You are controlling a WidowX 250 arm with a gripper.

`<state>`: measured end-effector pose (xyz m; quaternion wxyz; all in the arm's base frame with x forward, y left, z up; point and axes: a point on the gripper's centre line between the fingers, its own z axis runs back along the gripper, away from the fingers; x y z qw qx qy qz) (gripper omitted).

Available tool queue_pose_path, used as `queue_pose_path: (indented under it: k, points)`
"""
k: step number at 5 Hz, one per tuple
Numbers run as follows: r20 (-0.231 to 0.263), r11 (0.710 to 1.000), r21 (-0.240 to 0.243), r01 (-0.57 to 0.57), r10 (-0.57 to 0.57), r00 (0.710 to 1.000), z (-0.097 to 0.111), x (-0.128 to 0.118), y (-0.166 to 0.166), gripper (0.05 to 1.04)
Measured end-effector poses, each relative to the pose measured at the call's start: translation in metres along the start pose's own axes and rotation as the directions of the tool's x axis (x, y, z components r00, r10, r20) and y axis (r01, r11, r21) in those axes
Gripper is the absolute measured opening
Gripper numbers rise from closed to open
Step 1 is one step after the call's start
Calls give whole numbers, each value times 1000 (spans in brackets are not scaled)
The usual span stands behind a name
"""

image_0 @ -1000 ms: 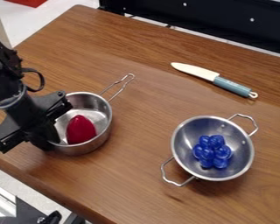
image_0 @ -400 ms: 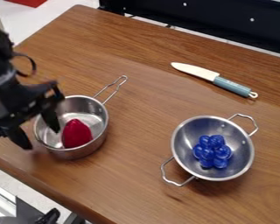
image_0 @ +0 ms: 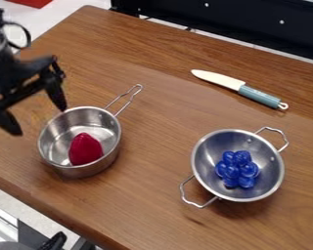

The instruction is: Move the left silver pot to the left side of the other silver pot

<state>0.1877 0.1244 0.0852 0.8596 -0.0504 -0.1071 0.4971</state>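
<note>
Looks placed; backing off is probably the step

Near to far on the brown wooden table:
- Round silver metal pot, two-handled, toward the right end. Blue plastic grape cluster in it.
- Task item: round silver metal saucepan, long-handled, upright near the near edge, toward the left end. It sits left of the two-handled one, well apart. Smooth red plastic piece inside.
- Black two-finger gripper hangs by the saucepan's left rim, fingers wide, nothing between them. Can't tell if a tip touches the rim.
- White-bladed knife, grey-blue handle, toward the far edge.

Next, my read: keep it wide, lift clear, no sweep toward the saucepan; a snagged rim would drag it. If "left side" means right beside, it needs a regrasp on the wall and a slide right.

Count: 2 silver pots, 1 red piece, 1 grape cluster, 1 knife.
</note>
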Motion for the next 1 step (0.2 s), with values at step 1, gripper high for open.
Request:
queue_pose_path:
  k: [1]
  points:
    - [94, 996, 13, 84, -85, 992, -5, 24, -27, 996]
